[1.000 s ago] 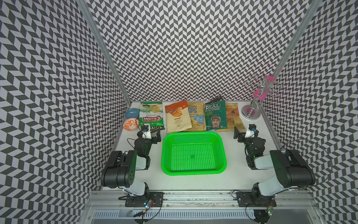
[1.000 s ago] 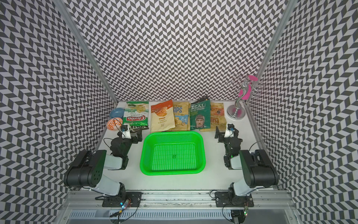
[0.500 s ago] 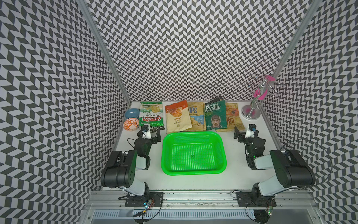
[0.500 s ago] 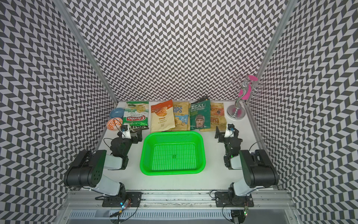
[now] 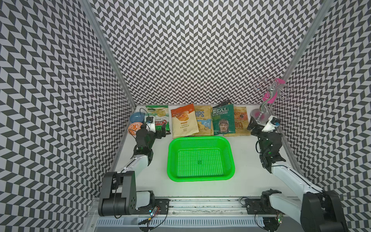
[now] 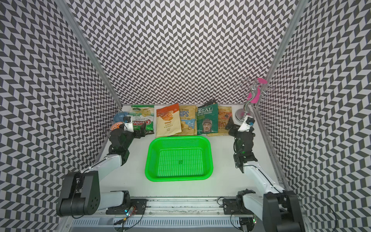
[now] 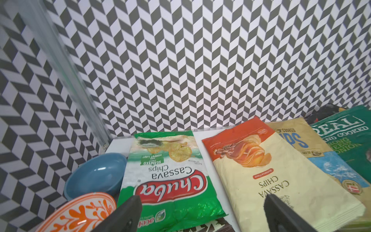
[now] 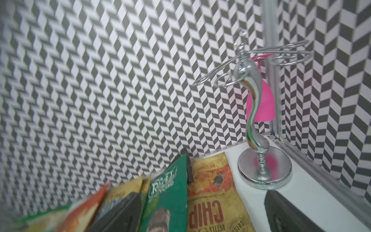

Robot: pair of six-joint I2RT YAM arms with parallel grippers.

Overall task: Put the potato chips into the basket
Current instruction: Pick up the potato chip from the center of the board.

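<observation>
The green basket (image 5: 170, 160) sits in the middle of the table (image 5: 200, 190). The chip bags lie flat in a row just past its far side, and all of them are outside it. From left to right they are the Chuba bag (image 5: 158, 115), the cassava bag (image 5: 183, 122), the tan bag (image 5: 203, 123), the REAL bag (image 5: 223, 120) and the Kettle bag (image 5: 242, 122).

The left gripper (image 7: 201, 198) is wide open at the near end of the Chuba bag and holds nothing. The right gripper (image 8: 202, 193) is wide open too. It is empty, near the Kettle bag.

A blue bowl (image 5: 137, 117) and an orange bowl (image 5: 133, 129) sit far left. A silver stand (image 5: 261, 115) with a pink cup (image 5: 270, 98) is far right.
</observation>
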